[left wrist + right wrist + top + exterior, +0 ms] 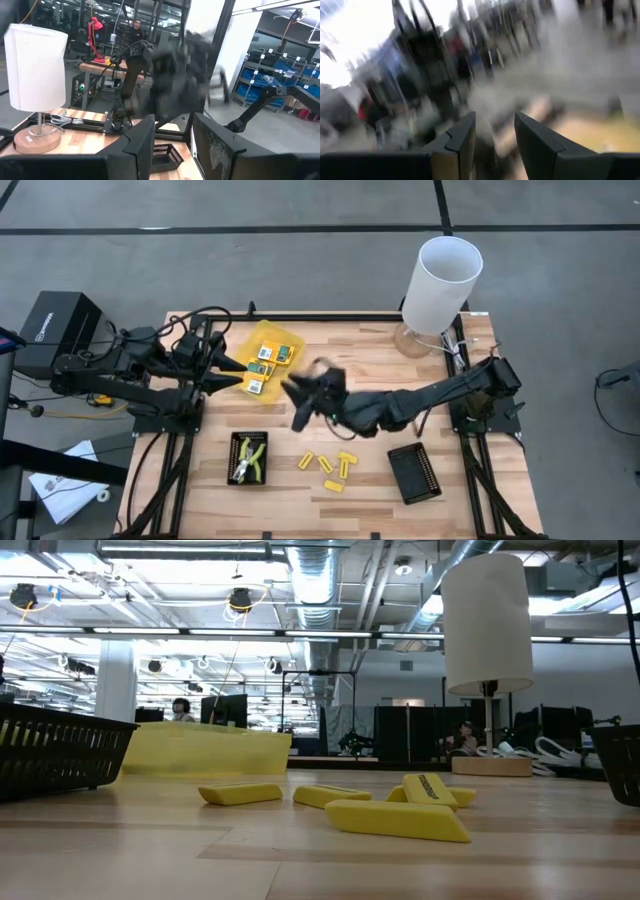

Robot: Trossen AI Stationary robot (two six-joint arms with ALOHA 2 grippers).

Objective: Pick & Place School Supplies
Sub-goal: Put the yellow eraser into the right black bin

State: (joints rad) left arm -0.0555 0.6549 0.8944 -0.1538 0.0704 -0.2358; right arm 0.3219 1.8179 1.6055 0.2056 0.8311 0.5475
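1. While both dark arms are held above the light wooden desk (200, 490), the left tool (237, 372) is seen at the translucent yellow container (285, 336), near the desk's far left corner; its fingers (142, 145) are parted with nothing between them.
2. Over the desk's middle, the right tool (296, 398) is blurred; its fingers (462, 135) are parted and nothing is gripped.
3. Three small flat yellow-orange-green packets (262, 366) are found lying in the yellow container.
4. A small plier-like tool with yellow-green handles (249, 459) is seen in the black rectangular tray (234, 443) near the front left of the desk.
5. Five stubby yellow pieces (335, 468) are scattered on the bare desk near the front edge, between that tray and a second black tray (413, 472).
6. A white cylindrical lamp (438, 285) is placed at the far right corner.
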